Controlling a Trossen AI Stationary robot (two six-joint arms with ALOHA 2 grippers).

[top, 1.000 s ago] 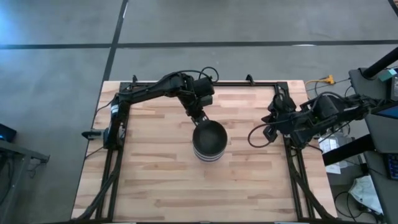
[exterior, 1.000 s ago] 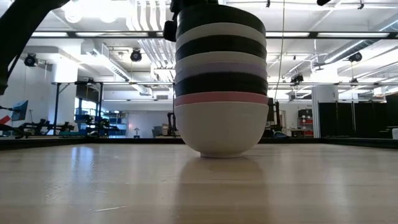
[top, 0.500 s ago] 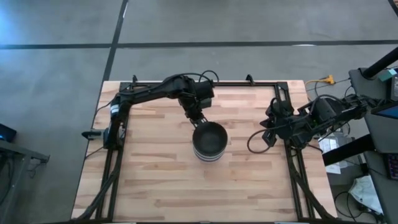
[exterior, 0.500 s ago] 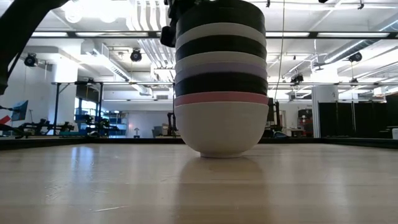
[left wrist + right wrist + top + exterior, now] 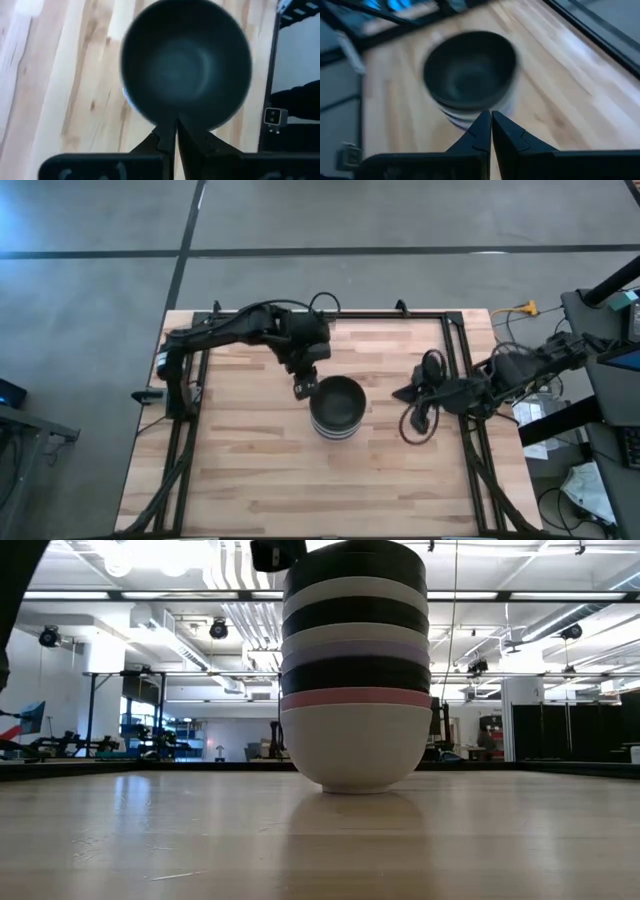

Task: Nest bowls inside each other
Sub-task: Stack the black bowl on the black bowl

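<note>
My left gripper (image 5: pixel 305 385) hangs closed and empty just beside the bowls (image 5: pixel 336 407), stacked mid-desk, black one on top. My right gripper (image 5: pixel 402 394), also closed and empty, is moving in toward the bowls from the right. Nesting looks complete.

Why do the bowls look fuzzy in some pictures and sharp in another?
In both wrist views the stack of bowls is smeared and soft, above all in the right wrist view, where the table's wood grain is streaky too. In the low view the stack is crisp, lit by bright ceiling lamps, with a faint reflection on the table.
</note>
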